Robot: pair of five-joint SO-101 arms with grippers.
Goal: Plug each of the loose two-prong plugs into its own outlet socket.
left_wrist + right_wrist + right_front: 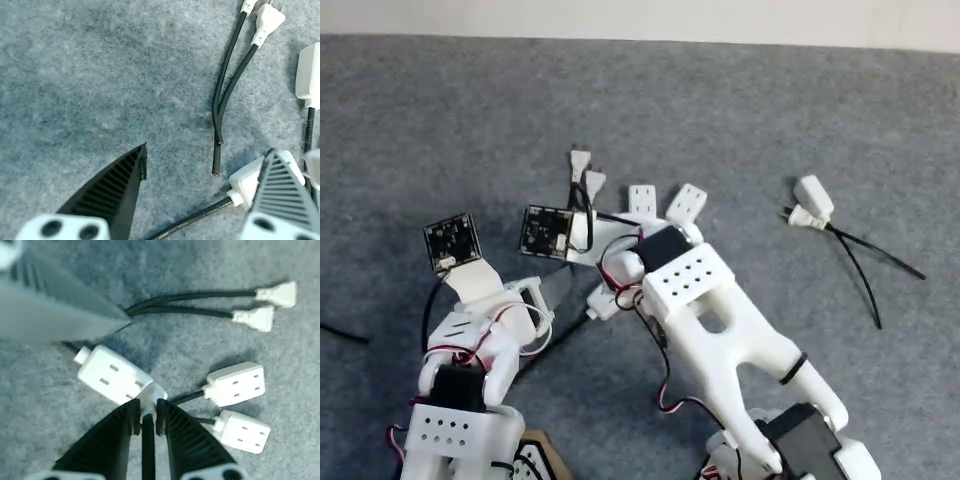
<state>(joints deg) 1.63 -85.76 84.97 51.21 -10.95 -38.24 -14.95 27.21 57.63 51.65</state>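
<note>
A: Which plug is being handled, and where is it?

B: A small white two-prong plug (pixel 150 394) on a black cable, near the middle of the grey felt worktop (pixel 740 110). The right tool (pixel 147 410) has its two black ribbed fingers pressed together on the plug's rear end, where the cable leaves it.

A: And the outlet?

B: A white rectangular outlet block (pixel 112 374) lies flat, with paired slots on its upper face. The plug's nose touches one end of the block. Whether the prongs are inside, I cannot tell. The block's own black cable leaves from the opposite end.

A: The other arm?

B: The left tool (pixel 207 150) is spread wide over the felt. One finger sits just beside that block's cable end; contact is unclear.

A: The rest of the set?

B: A loose white flat plug (pixel 277 294) and a second loose plug (pixel 255 319) lie side by side, their black cables running together. Near them a smaller white outlet block (pixel 235 384) and another small outlet block (pixel 241 431) lie slots up, apart from those plugs.
</note>
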